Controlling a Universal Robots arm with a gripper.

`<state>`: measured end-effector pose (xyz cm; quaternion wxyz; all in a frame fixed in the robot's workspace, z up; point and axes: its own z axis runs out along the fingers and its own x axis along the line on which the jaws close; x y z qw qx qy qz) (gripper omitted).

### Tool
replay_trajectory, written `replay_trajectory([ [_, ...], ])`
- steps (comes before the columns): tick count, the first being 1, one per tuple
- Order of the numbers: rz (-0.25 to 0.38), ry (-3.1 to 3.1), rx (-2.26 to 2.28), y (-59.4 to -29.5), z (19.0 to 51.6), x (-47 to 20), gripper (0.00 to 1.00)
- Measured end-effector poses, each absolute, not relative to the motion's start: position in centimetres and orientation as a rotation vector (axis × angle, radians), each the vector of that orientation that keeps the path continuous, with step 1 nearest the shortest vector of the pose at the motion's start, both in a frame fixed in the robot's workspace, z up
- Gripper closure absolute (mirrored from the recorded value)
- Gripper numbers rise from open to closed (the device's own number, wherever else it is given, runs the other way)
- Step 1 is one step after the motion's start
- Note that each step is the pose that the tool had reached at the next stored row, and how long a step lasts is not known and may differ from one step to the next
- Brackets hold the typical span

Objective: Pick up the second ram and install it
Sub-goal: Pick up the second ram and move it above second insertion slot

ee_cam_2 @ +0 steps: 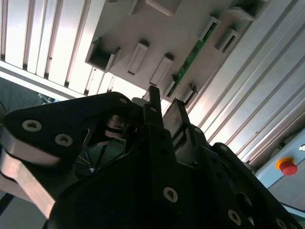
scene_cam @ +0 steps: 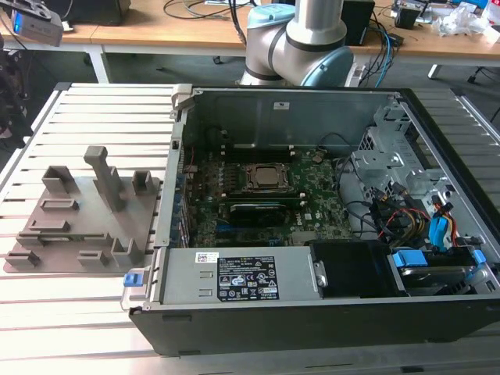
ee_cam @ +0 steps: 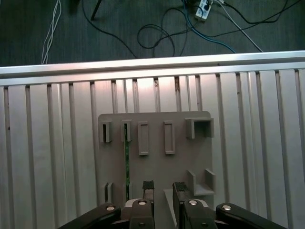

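None of the print is readable. In the exterior view, a large label point(scene_cam: 254, 279) with rows of fine print and small marks lies on the grey power supply point(scene_cam: 183, 271). A small white barcode sticker point(scene_cam: 207, 256) sits just beside the label's corner. Another small white sticker point(scene_cam: 280, 104) sits on the computer case's far inner wall point(scene_cam: 336, 109).

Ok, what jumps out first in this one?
The open computer case with its green motherboard dominates the exterior view, a gray fixture on the slatted table at the exterior view's left. In the first wrist view the open gripper hangs above that fixture, where the second ram stands on edge in slots.
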<state>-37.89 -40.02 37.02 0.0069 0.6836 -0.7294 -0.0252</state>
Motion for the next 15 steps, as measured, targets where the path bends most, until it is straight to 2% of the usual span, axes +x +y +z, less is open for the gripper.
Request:
replay_trajectory([
  [15,-0.079,-2.281,2.138,-40.2,35.6,-37.9,0.7],
])
